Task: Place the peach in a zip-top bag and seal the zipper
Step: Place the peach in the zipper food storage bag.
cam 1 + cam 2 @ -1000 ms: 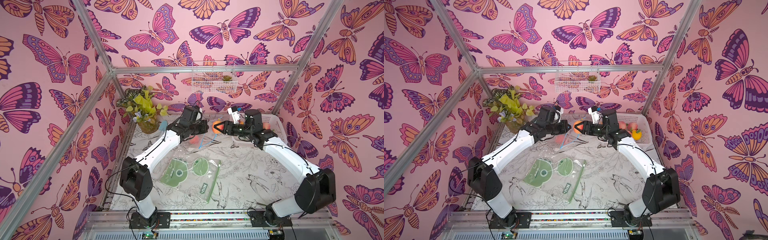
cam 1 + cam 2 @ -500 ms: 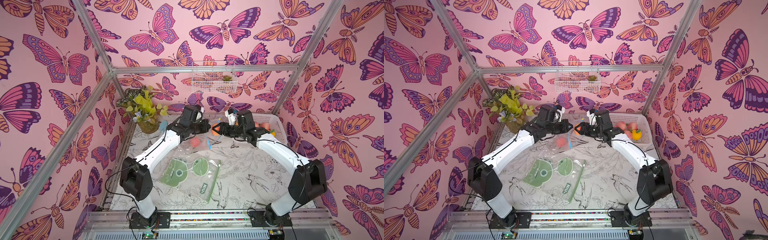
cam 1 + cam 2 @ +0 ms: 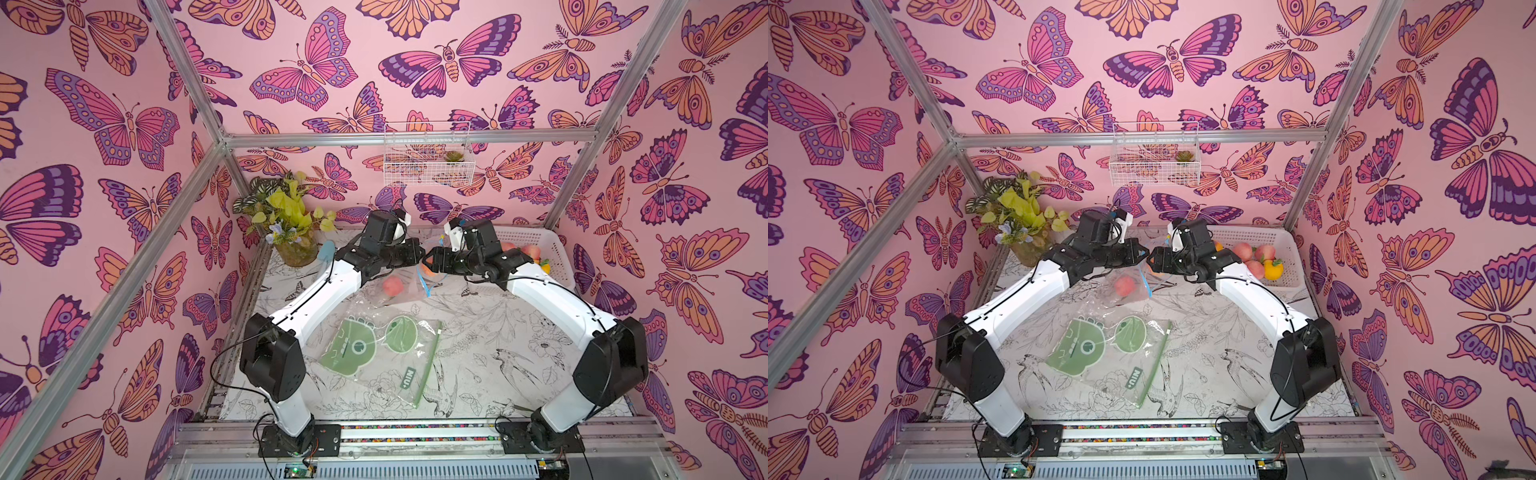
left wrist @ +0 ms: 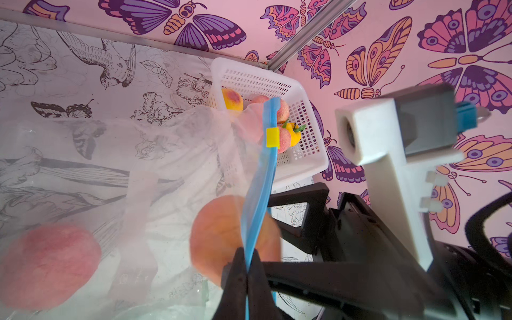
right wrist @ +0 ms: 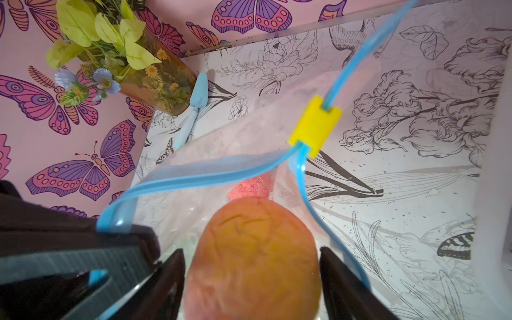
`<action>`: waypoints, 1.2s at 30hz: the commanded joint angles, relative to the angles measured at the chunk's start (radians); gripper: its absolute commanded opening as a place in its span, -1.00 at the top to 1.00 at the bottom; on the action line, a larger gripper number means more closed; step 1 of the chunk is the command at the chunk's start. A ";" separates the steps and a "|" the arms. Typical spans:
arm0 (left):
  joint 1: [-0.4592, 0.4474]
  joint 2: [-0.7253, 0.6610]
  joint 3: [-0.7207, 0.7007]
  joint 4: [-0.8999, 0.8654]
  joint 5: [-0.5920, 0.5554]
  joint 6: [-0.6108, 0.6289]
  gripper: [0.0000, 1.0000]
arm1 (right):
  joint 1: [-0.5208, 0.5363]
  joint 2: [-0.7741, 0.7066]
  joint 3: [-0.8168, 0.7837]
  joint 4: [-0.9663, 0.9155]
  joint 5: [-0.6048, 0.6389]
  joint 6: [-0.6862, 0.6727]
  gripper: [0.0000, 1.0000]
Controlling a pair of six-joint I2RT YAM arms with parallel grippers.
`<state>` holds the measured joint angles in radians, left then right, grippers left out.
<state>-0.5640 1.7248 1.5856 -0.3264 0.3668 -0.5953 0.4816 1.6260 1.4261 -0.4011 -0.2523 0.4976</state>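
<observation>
Jaws of the right gripper had just spread wide around the peach at the mouth of the zip-top bag, apparently releasing it inside, while the left gripper stayed pinched on the bag's blue zipper rim; sealing remained

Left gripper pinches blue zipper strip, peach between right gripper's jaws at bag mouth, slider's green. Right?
No: the slider is yellow, not green; the right wrist view shows it. Left gripper on the blue zipper strip and peach between the jaws of the right gripper both hold.
</observation>
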 commanded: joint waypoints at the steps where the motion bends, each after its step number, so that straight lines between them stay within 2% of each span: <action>1: -0.005 -0.001 -0.006 0.026 0.003 0.005 1.00 | 0.007 -0.001 0.020 -0.017 0.023 -0.020 -0.63; 9: -0.005 -0.009 -0.013 0.027 -0.009 0.014 1.00 | 0.008 -0.097 -0.033 0.041 0.064 -0.031 -0.66; 12: -0.005 -0.017 -0.019 0.027 -0.021 0.020 1.00 | 0.008 -0.151 -0.076 0.068 0.164 -0.035 -0.66; 15: -0.005 -0.022 -0.024 0.026 -0.028 0.022 1.00 | 0.006 -0.208 -0.137 0.102 0.318 -0.030 -0.66; 19: -0.005 -0.023 -0.029 0.027 -0.023 0.022 1.00 | -0.001 -0.245 -0.174 0.061 0.537 -0.015 -0.67; 21: -0.005 -0.025 -0.031 0.026 -0.026 0.022 1.00 | -0.017 -0.241 -0.169 0.018 0.594 -0.014 -0.67; 24: -0.005 -0.025 -0.033 0.027 -0.026 0.023 1.00 | -0.066 -0.224 -0.159 -0.042 0.611 -0.003 -0.66; 33: -0.005 -0.023 -0.036 0.026 -0.026 0.020 1.00 | -0.270 -0.100 -0.122 -0.099 0.461 -0.028 -0.64; 36: -0.005 -0.024 -0.038 0.026 -0.024 0.020 1.00 | -0.315 -0.045 -0.086 -0.124 0.453 -0.034 -0.63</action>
<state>-0.5640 1.7245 1.5696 -0.3138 0.3473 -0.5880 0.1967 1.5475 1.2865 -0.4747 0.2317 0.4843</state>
